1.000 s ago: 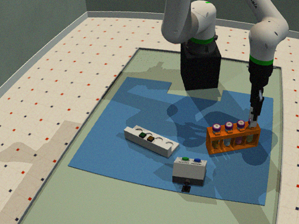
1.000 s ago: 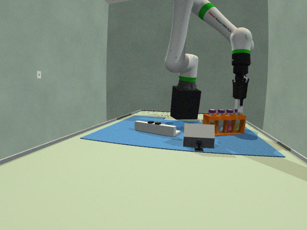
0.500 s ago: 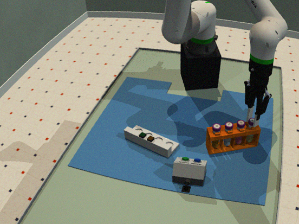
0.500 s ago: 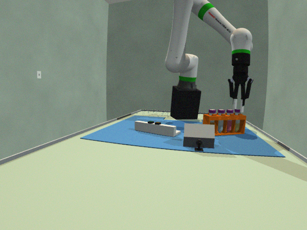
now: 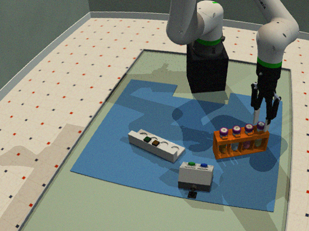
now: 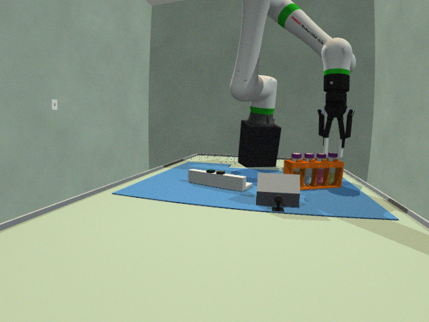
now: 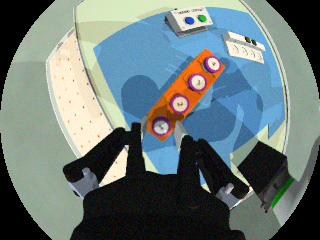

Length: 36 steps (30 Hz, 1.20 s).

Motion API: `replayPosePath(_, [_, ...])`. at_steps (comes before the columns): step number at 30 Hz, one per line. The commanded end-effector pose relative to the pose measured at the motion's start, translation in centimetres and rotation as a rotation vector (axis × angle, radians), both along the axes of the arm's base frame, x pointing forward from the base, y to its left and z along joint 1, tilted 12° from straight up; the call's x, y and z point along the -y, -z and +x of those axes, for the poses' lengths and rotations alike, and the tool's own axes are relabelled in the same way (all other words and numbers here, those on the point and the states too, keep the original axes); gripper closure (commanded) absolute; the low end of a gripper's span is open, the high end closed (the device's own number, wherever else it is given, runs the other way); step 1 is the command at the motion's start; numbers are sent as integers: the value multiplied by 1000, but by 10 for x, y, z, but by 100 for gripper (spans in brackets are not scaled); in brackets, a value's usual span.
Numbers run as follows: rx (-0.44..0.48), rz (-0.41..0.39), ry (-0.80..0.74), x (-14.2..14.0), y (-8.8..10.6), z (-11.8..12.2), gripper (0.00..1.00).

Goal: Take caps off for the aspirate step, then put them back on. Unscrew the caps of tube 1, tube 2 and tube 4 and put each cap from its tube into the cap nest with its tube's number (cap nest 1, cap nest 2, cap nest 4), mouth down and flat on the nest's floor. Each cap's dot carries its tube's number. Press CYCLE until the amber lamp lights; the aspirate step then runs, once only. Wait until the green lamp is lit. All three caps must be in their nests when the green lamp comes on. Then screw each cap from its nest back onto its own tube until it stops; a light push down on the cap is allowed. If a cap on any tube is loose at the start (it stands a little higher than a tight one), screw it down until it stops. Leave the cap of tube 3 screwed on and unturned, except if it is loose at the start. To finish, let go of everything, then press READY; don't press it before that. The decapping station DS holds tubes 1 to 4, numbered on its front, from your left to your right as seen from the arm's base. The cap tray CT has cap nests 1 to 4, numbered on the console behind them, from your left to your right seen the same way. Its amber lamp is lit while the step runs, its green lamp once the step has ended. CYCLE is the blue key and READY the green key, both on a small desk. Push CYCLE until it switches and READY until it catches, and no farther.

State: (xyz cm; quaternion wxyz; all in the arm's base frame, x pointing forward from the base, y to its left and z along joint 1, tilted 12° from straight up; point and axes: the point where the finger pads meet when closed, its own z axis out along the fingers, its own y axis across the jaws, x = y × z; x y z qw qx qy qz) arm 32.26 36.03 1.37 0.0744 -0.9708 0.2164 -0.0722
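Observation:
The orange decapping station (image 5: 240,141) holds four tubes, each with a purple cap on. My gripper (image 5: 261,124) hangs straight down over the tube at the right end of the row in the top view. Its fingers stand open on either side of that tube's cap (image 5: 260,125), with a small gap on each side. The wrist view shows that cap (image 7: 162,127) between my fingertips. In the exterior view my gripper (image 6: 333,150) sits just above the same cap (image 6: 332,155). The white cap tray (image 5: 156,144) has empty nests, and its two lamps look dark.
The small grey desk (image 5: 195,174) carries the green key (image 5: 191,163) and the blue key (image 5: 203,164), in front of the station. The arm's black pedestal (image 5: 207,69) stands behind. All but the pedestal rests on a blue mat on a green table.

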Motion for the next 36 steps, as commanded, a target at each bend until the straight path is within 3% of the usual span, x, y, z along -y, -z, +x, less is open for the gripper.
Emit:
replayPosePath(1, [0, 0, 0, 0, 0, 0, 65])
replayPosePath(2, [0, 0, 0, 0, 0, 0, 65])
replayPosePath(5, [-28, 43, 245, 0, 0, 0, 65])
replayPosePath(11, [-56, 86, 485, 0, 0, 0, 65])
replayPosePath(14, [-56, 86, 489, 0, 0, 0, 65])
replayPosePath(18, [-89, 134, 757, 0, 0, 0, 65])
replayPosePath(26, [-89, 136, 769, 0, 0, 0, 65])
replayPosePath(27, [-89, 136, 769, 0, 0, 0, 100])
replayPosePath(36, [-89, 136, 769, 0, 0, 0, 100])
